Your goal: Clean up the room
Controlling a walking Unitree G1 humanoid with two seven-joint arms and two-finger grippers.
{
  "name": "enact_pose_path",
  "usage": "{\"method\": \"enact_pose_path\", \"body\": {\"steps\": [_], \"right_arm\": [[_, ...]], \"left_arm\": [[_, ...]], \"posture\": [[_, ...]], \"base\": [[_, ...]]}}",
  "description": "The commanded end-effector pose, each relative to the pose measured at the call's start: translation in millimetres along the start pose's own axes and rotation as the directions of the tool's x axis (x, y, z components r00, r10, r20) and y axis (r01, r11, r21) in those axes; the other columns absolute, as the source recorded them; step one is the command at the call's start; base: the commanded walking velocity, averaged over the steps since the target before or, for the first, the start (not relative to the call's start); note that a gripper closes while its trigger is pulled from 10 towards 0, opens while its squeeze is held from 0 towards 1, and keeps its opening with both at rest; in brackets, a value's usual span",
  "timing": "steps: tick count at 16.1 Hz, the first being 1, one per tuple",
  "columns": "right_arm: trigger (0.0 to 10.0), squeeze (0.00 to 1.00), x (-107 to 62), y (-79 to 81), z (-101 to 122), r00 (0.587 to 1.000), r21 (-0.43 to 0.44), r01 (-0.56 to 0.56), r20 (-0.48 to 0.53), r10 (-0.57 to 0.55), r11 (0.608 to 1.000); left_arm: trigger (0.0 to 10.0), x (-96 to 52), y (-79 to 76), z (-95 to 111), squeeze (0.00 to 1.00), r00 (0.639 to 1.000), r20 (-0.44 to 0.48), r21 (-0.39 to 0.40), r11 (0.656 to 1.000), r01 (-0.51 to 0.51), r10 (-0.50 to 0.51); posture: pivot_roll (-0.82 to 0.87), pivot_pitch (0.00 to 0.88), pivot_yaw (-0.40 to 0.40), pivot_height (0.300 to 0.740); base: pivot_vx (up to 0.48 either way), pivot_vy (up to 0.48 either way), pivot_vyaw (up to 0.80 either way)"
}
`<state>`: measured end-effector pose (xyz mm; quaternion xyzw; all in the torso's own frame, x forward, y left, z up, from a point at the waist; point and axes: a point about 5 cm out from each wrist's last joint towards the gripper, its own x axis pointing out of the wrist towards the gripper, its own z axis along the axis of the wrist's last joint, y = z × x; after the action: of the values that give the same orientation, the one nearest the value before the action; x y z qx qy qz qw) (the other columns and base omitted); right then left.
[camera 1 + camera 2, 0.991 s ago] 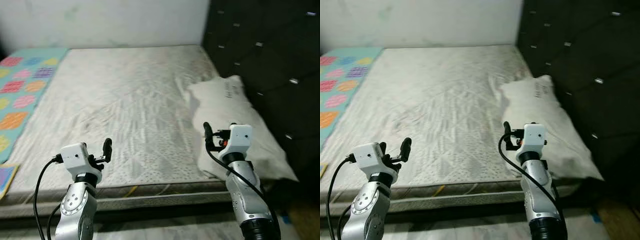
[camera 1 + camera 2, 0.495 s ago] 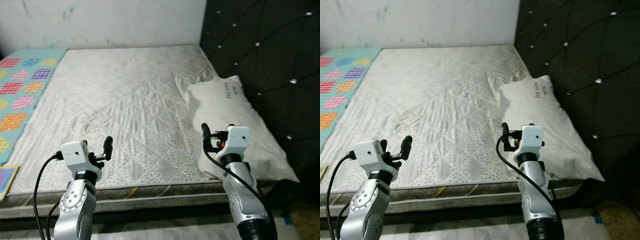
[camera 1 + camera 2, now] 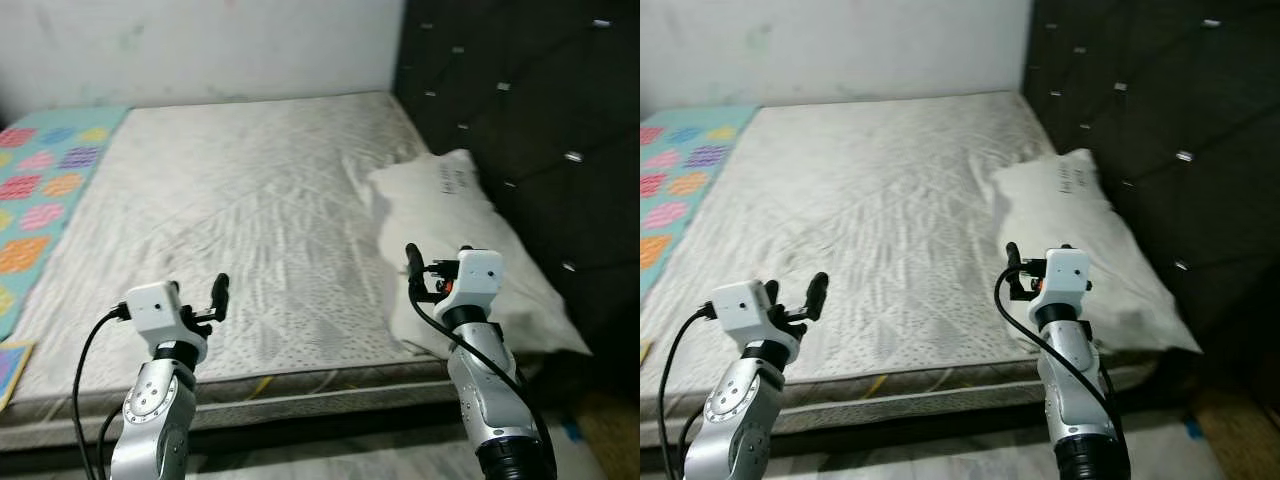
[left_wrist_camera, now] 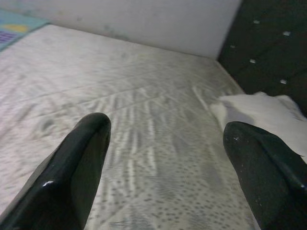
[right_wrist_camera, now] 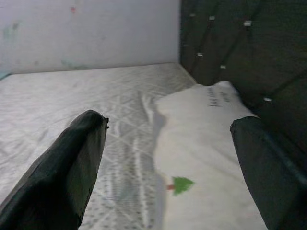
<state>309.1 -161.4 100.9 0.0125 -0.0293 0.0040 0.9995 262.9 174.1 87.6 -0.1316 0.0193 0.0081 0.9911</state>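
The white pillow lay at the mattress's right edge (against the dark headboard). Left gripper and right gripper hovered spread apart, empty, over the near edge.

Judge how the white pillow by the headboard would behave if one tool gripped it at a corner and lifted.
The pillow looks soft and creased, so it would probably sag and fold rather than hold shape. It seems light for its bulk. Pushed, it would likely slide or bunch on the mattress, not roll. The right tool is open just short of it.
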Motion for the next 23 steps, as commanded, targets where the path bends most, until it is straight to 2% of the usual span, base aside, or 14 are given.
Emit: {"method": "enact_pose_path", "body": {"steps": [1, 11, 23], "right_arm": [[10.0, 0.00, 0.5, 1.3, -1.2, 1.000, 0.002, 0.003, -0.003, -0.003, 1.000], [10.0, 0.00, 0.0, -0.6, -1.8, 1.000, -0.007, 0.008, -0.005, -0.008, 1.000], [10.0, 0.00, -0.1, -2.6, -1.7, 1.000, -0.012, 0.016, -0.002, -0.016, 1.000]], "left_arm": [[10.0, 1.1, 0.9, 2.1, 0.00, 1.000, 0.003, 0.001, 1.000, 0.004, -0.004], [10.0, 1.8, -2.1, 0.7, 0.00, 1.000, 0.000, -0.005, 1.000, 0.017, -0.017], [10.0, 2.9, -3.9, 0.2, 0.00, 1.000, 0.000, -0.005, 1.000, 0.029, -0.029]], "posture": [[-0.03, 0.024, 0.069, 0.740], [-0.04, 0.027, 0.073, 0.740], [-0.05, 0.028, 0.077, 0.740]], "base": [[0.000, 0.277, -0.49], [0.000, 0.053, -0.08], [0.000, 0.284, 0.00]]}}
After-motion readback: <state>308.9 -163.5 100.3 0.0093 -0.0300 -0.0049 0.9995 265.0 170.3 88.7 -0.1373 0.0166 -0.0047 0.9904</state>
